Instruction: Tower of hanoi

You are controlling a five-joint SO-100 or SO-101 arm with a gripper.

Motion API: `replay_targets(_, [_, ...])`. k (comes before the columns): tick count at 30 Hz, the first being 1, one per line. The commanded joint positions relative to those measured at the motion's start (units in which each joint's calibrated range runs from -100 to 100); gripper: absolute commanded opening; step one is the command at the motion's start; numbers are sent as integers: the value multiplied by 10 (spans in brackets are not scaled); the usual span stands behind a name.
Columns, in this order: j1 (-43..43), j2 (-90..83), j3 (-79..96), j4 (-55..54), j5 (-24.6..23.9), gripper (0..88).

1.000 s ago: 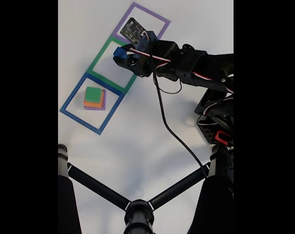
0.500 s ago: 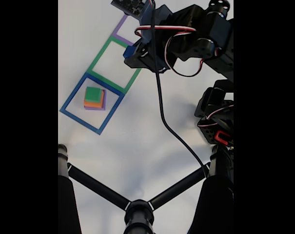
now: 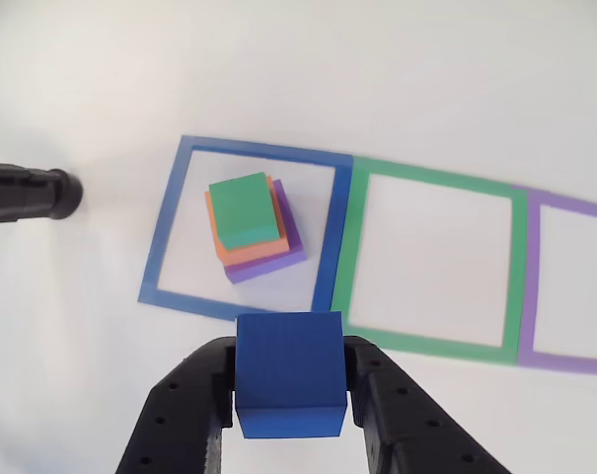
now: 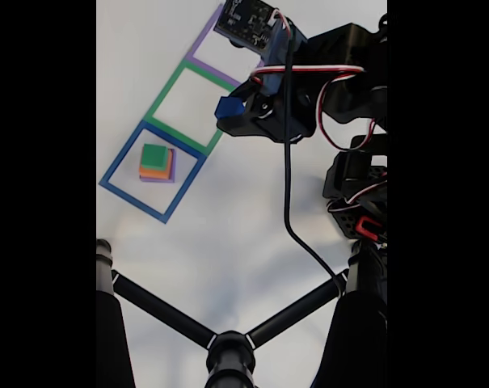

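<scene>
A white table point(image 3: 81, 79) carries three flat square frames in a row; in the other view they run left to right as a blue frame point(image 3: 165, 237), a green frame point(image 3: 436, 341) and a purple frame point(image 3: 530, 286). Inside the blue frame stands a small stack of three foam blocks: a wide flat purple block point(image 3: 278, 259) at the bottom, an orange block point(image 3: 241, 255) on it, and a green block point(image 3: 244, 209) on top, each sitting slightly skewed on the one below; the green and purple frames hold nothing. The jaws point(image 3: 290, 380) are closed on the smallest piece, a blue cube point(image 3: 288, 370), one black finger pressed against each side; the cube is lifted clear of the table. In the fixed view the jaws point(image 4: 230, 109) and the blue cube point(image 4: 225, 107) hang beside the green frame point(image 4: 165, 87), apart from the stack point(image 4: 156, 163). A black tripod point(image 4: 228, 347) stands at the lower edge, and one of its leg tips reaches in from the left of the other view. As a judgement: three blocks sit stacked in size order; the cube in the jaws is the last piece, so what looks left is to carry it over the green block, set it down centred and let go; whether this is the opening or the close of the puzzle cannot be told.
</scene>
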Motion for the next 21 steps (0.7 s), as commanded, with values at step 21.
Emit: replay_targets(21, [-55,24,494,-696,137,25])
